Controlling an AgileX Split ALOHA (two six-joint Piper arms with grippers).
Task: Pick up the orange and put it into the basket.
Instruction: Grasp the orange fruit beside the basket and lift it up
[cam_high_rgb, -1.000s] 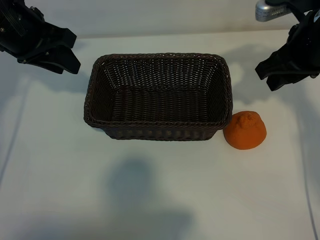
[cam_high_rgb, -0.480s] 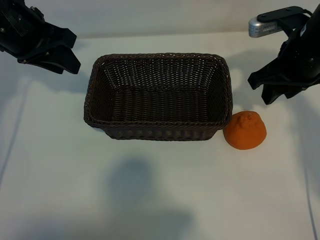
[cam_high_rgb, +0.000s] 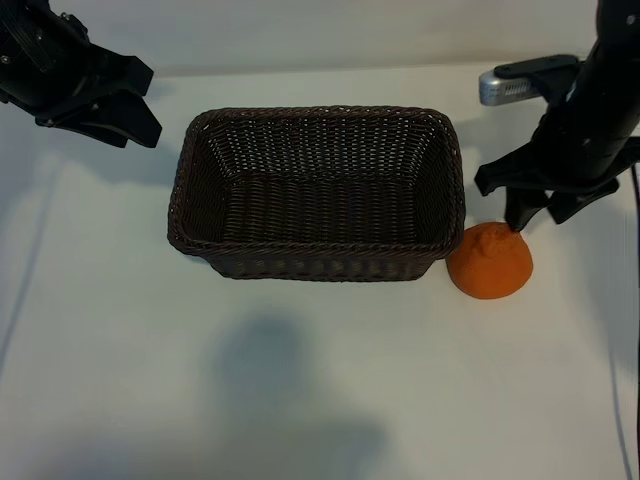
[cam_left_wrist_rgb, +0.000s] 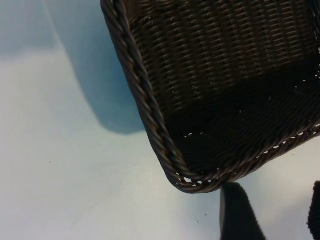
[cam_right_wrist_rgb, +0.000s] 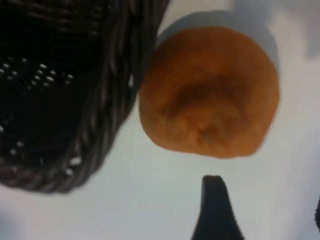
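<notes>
**Right gripper spread above the orange**

The right gripper (cam_high_rgb: 540, 213) hangs with its jaws spread and grasping nothing; the orange (cam_high_rgb: 490, 261) lies just under its fingertips (cam_right_wrist_rgb: 216, 210), on the table (cam_high_rgb: 300, 380), against the basket (cam_high_rgb: 190, 225) corner. The left gripper (cam_high_rgb: 140, 105) is parked off the basket's far corner, jaws apart and empty.

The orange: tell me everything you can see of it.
The orange is small, roundish, slightly lumpy and bright orange, with matte, dimpled skin and a puckered stem end facing up. It sits whole on the white table, outside the basket, tight against its near right corner. The right gripper hangs over it, fingers open, not gripping.
</notes>
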